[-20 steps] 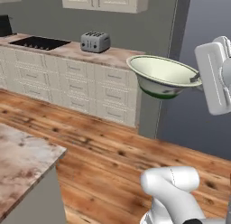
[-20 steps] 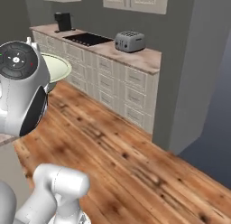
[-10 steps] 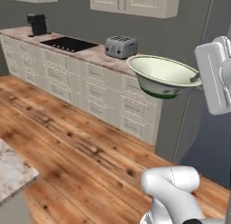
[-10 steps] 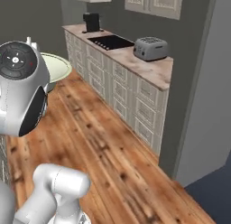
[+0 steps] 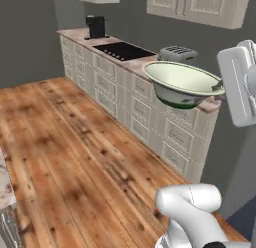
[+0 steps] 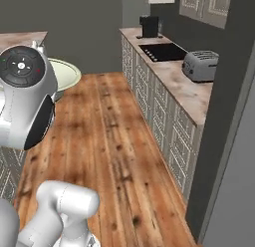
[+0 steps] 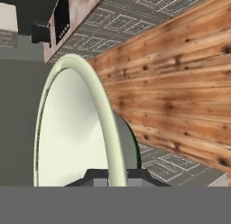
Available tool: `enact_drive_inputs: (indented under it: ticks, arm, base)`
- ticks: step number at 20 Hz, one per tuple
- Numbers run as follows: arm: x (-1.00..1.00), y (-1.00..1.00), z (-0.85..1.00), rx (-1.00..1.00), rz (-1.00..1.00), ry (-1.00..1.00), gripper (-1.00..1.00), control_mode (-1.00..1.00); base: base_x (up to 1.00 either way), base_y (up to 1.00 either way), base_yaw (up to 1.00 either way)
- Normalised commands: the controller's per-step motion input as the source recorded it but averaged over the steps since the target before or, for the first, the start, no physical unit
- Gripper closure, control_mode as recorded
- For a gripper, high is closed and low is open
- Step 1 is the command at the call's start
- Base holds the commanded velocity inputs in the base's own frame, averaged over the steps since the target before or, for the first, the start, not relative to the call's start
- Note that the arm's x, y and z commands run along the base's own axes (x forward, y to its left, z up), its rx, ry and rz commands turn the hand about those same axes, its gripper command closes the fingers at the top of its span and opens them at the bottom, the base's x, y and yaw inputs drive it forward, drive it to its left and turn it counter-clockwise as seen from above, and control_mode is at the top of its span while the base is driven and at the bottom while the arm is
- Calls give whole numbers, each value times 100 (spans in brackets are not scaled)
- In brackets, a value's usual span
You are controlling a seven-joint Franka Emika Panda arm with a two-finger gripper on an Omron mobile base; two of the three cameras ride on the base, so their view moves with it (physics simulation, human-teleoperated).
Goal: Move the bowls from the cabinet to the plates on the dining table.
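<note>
Hand view — end effector (image 7: 118, 175) grips bowl (image 7: 72, 128) rim.

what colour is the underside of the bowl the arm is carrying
Dark green under the bowl, with a cream-white inside; clearest in the left base view.

**What my robot looks like**

My arm (image 6: 64, 211) is smooth, shiny and white, made of fat round tubes. One big joint has a flat dark grey cap (image 6: 21, 65) with rings, tiny dots and one red spot. A black band runs down its side. The hand block (image 5: 236, 84) is a boxy pale grey slab.
</note>
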Motion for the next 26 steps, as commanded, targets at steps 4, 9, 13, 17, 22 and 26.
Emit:
enact_drive_inputs:
  ticks: [4,9,13,17,22,26]
  arm:
    - [0,0,0,0,0,0,100,100]
    - [0,0,0,0,0,0,100,100]
    - [0,0,0,0,0,0,100,100]
    - [0,0,0,0,0,0,100,100]
    - [0,0,0,0,0,0,100,100]
    - [0,0,0,0,0,0,100,100]
  base:
    - [40,-13,67]
    - [42,-21,66]
    - [72,-64,47]
    - [95,-84,33]
    - [100,-59,42]
    - [100,-52,51]
